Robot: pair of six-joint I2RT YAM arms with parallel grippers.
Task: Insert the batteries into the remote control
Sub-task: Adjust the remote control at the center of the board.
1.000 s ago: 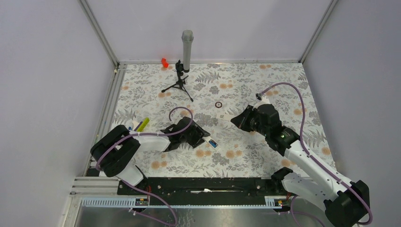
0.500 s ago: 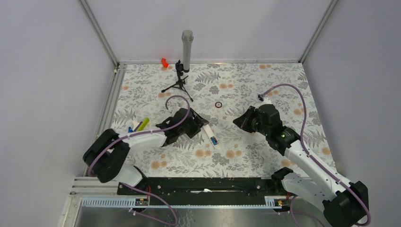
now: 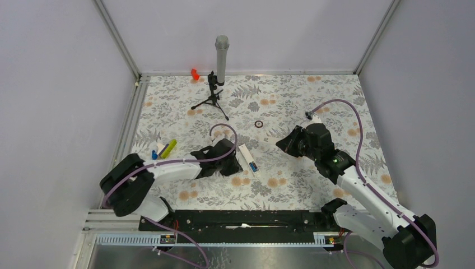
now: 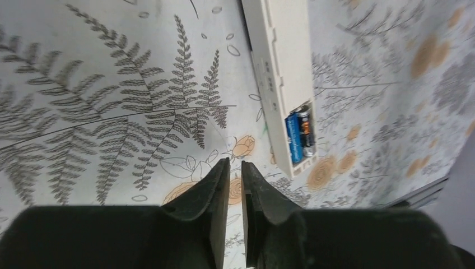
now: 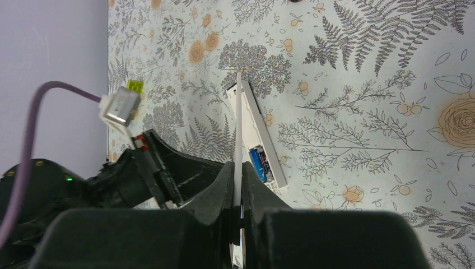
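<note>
The remote control (image 3: 247, 156) lies flat on the floral mat, a slim white bar with its end compartment open. One blue and one black battery sit side by side in that compartment; they also show in the right wrist view (image 5: 259, 163). My left gripper (image 3: 234, 166) is just left of the remote, apart from it; in the left wrist view (image 4: 235, 165) its jaws are almost together and empty. My right gripper (image 3: 282, 144) is to the remote's right, shut on a thin white cover plate (image 5: 238, 123) seen edge-on above the remote (image 5: 255, 120).
A microphone on a small tripod (image 3: 218, 61) stands at the back, with a red piece (image 3: 195, 73) beside it. A small dark ring (image 3: 259, 124) lies mid-mat. A yellow-green bar (image 3: 170, 147) and a small blue piece (image 3: 154, 153) lie at the left edge.
My left gripper has drawn back off the remote to its left side, and the remote has turned a little on the mat. The right arm has hardly moved.
</note>
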